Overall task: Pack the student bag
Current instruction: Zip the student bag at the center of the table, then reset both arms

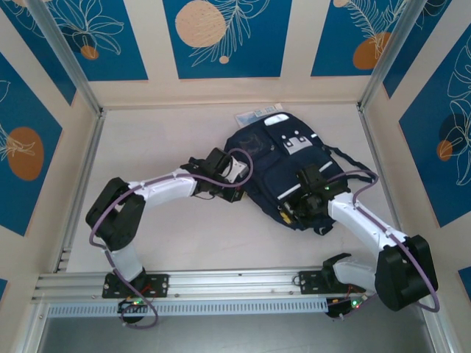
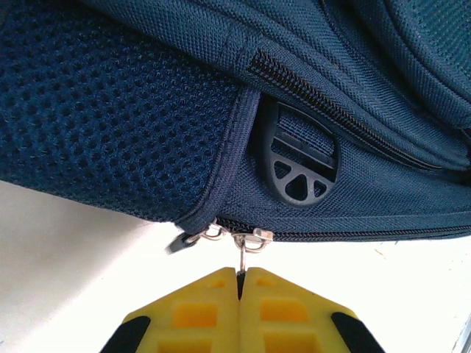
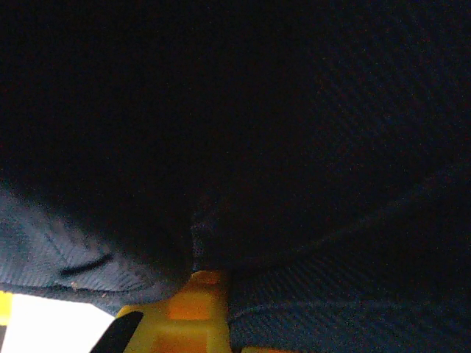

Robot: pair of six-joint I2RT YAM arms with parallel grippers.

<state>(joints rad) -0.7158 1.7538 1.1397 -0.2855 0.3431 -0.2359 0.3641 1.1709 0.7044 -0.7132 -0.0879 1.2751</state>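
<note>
The student bag (image 1: 268, 158), dark navy with light grey patches, lies on the table right of centre. My left gripper (image 1: 235, 193) is at its left edge. In the left wrist view this gripper (image 2: 241, 276) is shut on a thin metal zipper pull (image 2: 241, 256) that hangs from a slider (image 2: 254, 239) at the end of a zipper beside the mesh pocket (image 2: 103, 110). My right gripper (image 1: 298, 208) presses into the bag's near side. One yellow finger (image 3: 193, 309) shows there, with dark bag fabric (image 3: 331, 294) folded tight against it and over the other finger.
A pale printed card or packet (image 1: 254, 115) pokes out from behind the bag's far end. Dark straps (image 1: 353, 163) trail off the bag's right side. A black plastic buckle (image 2: 298, 158) sits above the zipper. Metal frame posts (image 1: 82, 173) and walls close in the table.
</note>
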